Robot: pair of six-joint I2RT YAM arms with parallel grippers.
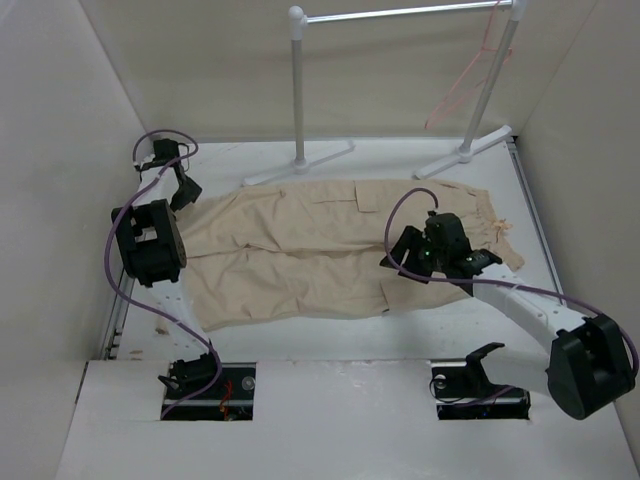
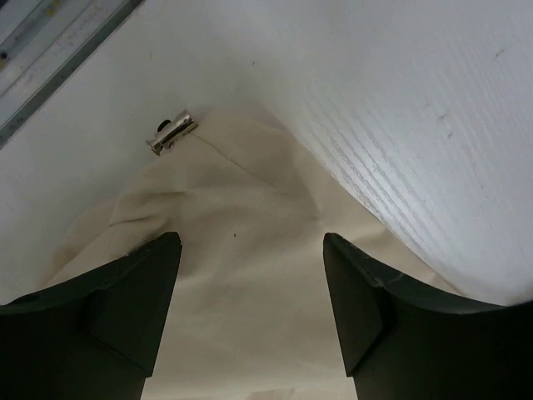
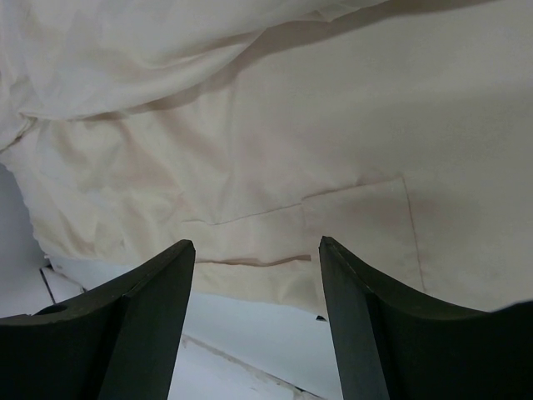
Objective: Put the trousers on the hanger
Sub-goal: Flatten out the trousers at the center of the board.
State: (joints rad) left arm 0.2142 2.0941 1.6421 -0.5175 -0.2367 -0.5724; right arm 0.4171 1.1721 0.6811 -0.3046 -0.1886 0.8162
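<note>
While the trousers (image 1: pixel 330 250) lie spread flat on the white table (image 1: pixel 400 345), both arms reach over them from the near edge. The waist end lies to the right and the leg ends to the left, with both legs side by side and a flap pocket showing on each thigh.

The hanger (image 1: pixel 455 92) is not on the table. It hangs from the right end of the rail of a white rack (image 1: pixel 297 80) that stands at the back, well apart from the trousers and from both arms.

The left gripper (image 1: pixel 178 180) is at the far left, over the leg ends. In the left wrist view its fingers (image 2: pixel 125 300) stand spread apart, and beige cloth fills the space below and between them. Nothing is pinched there. A small metal piece (image 2: pixel 171 133) lies at the edge of the cloth, beyond the fingertips.

The right gripper (image 1: pixel 405 255) is over the near side of the trousers, toward the waist. In the right wrist view its fingers (image 3: pixel 375 317) are also spread, released, with a stitched pocket (image 3: pixel 358 225) and the near edge of the cloth just past the tips. Whether either set of fingertips touches the cloth I cannot tell.

Purple cables (image 1: pixel 395 215) loop along both arms.
</note>
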